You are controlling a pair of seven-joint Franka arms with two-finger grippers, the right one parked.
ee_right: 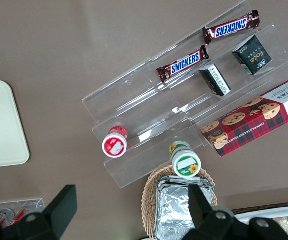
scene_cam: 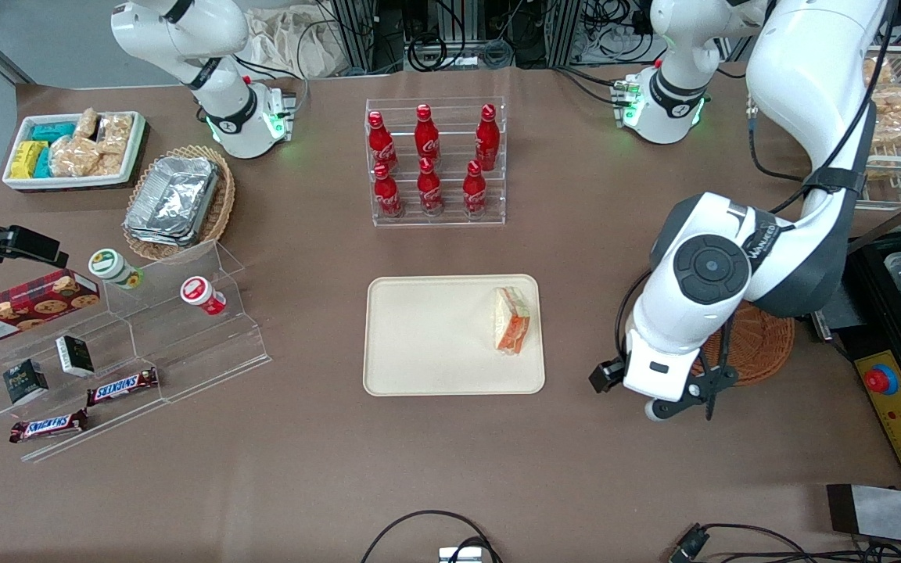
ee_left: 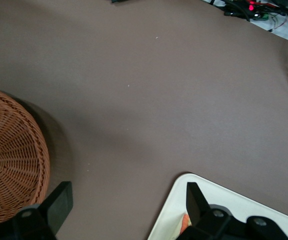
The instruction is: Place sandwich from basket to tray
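Sandwich (scene_cam: 512, 320) lies on tray (scene_cam: 450, 336), at edge toward working arm. Basket (scene_cam: 759, 344) looks empty from wrist view. My hand (ee_left: 126, 207) hovers over bare table (scene_cam: 450, 453) between basket and tray, fingers spread, holding nothing. I judge placement done; only retreat left.

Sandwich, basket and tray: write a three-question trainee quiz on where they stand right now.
1. True or false: the sandwich lies on the tray.
2. Multiple choice: the pincer is (a) open over bare table between basket and tray, (b) shut on the sandwich, (c) inside the basket.
3. Fill in: the round reddish-brown basket holds ____ that can be seen.

Key
1. True; it lies at the tray's end nearest the working arm.
2. a; its fingers are spread, with nothing between them.
3. Nothing; the arm hides part of it.
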